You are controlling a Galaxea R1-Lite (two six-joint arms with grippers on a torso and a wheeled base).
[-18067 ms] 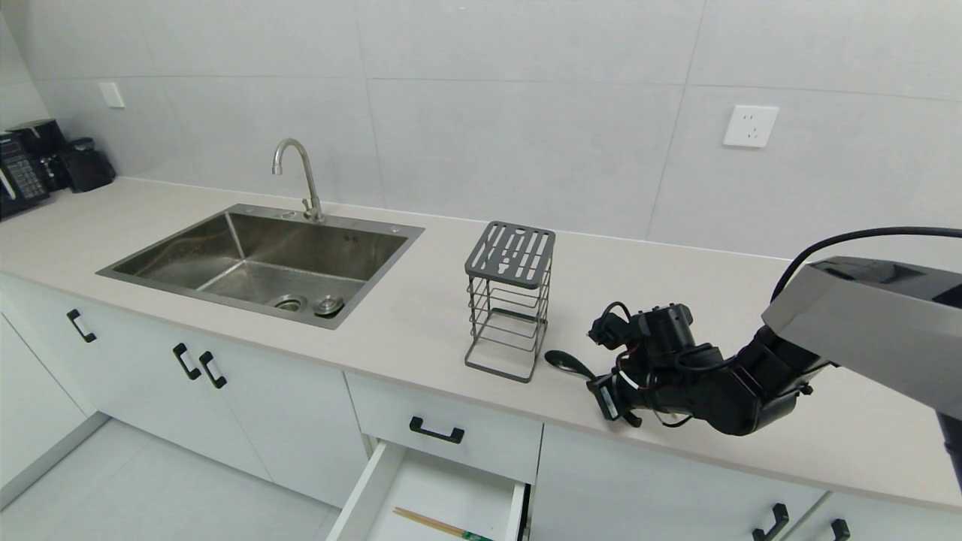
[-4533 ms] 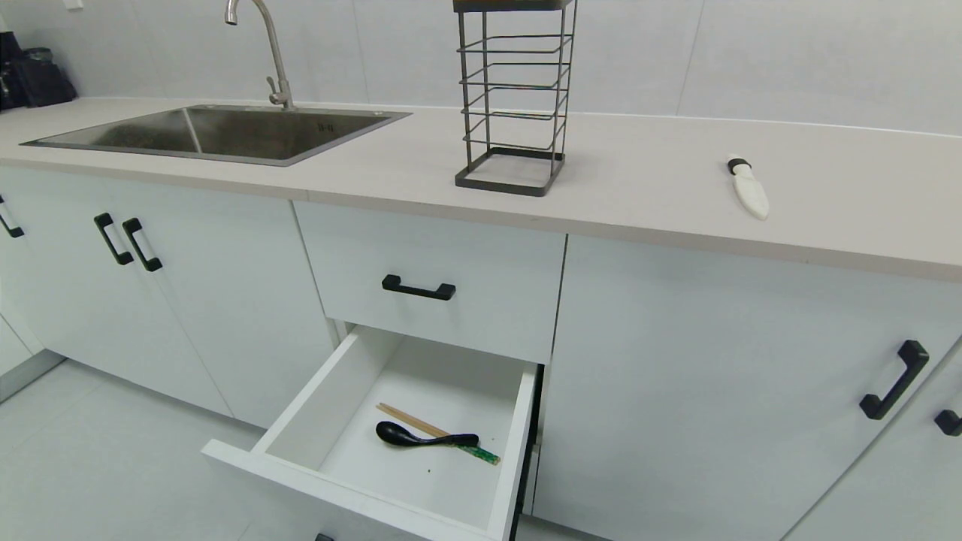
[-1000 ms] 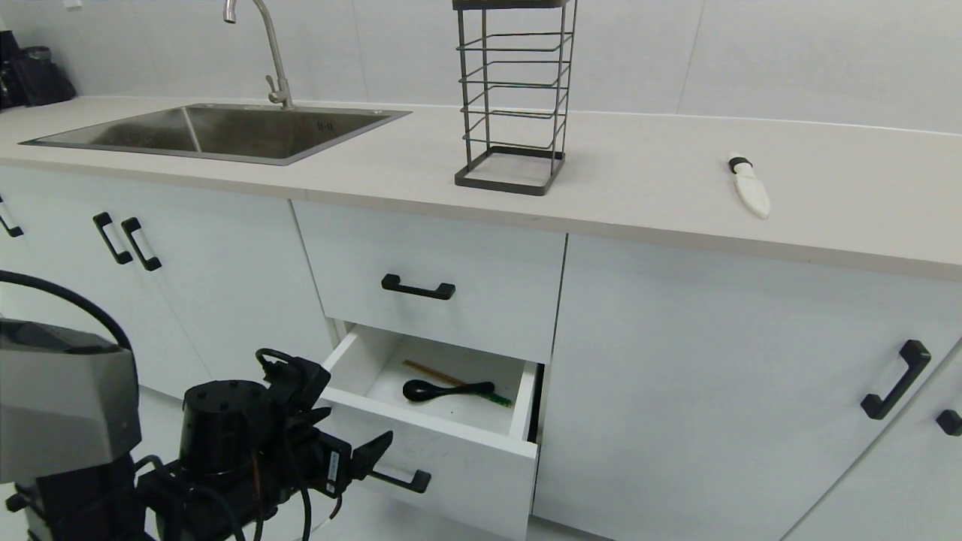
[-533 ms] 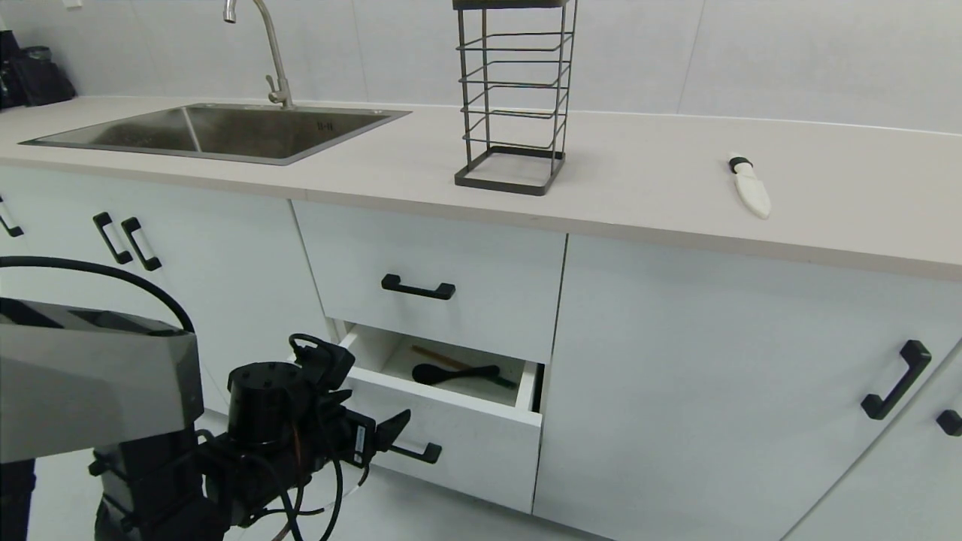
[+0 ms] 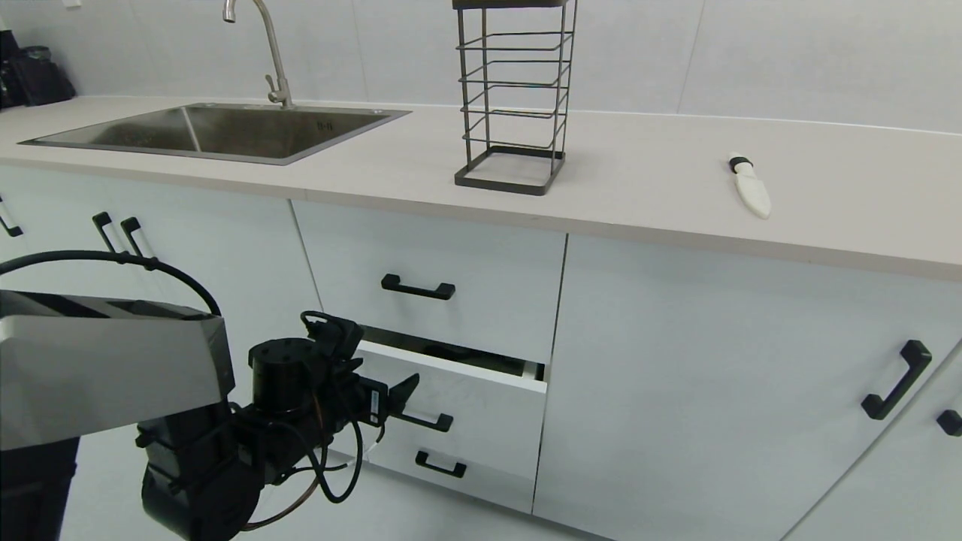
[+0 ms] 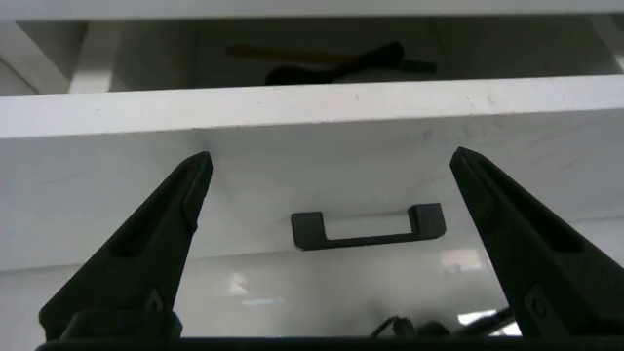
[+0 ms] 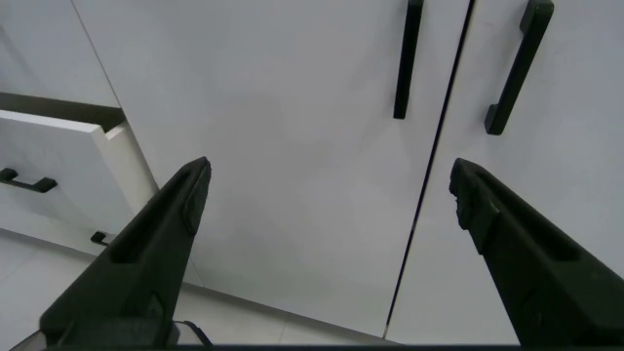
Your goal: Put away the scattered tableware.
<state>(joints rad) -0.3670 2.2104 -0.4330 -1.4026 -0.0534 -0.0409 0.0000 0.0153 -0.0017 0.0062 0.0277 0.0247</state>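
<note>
The lower drawer [image 5: 458, 383] stands out from the cabinet by a narrow gap. My left gripper [image 5: 397, 402] is open and sits against the drawer front, by its black handle [image 5: 427, 421]. In the left wrist view the open left gripper [image 6: 331, 158] frames that handle [image 6: 369, 227]. Over the drawer's edge lie a black spoon [image 6: 336, 66] and chopsticks [image 6: 255, 52]. A white utensil with a black band [image 5: 749, 188] lies on the counter at the right. My right gripper [image 7: 330, 171] is open and holds nothing, facing white cabinet doors [image 7: 292, 146].
A dark wire rack [image 5: 515, 98] stands mid-counter, with the sink [image 5: 218, 131] and tap to its left. The shut upper drawer has a black handle [image 5: 418, 287]; another handle [image 5: 440, 464] sits lower down. Two vertical door handles [image 7: 409, 58] are near the right gripper.
The left arm has moved forward against the drawer front and the drawer has slid inward, from half open to a narrow gap. The spoon and chopsticks inside are now mostly hidden in the head view.
</note>
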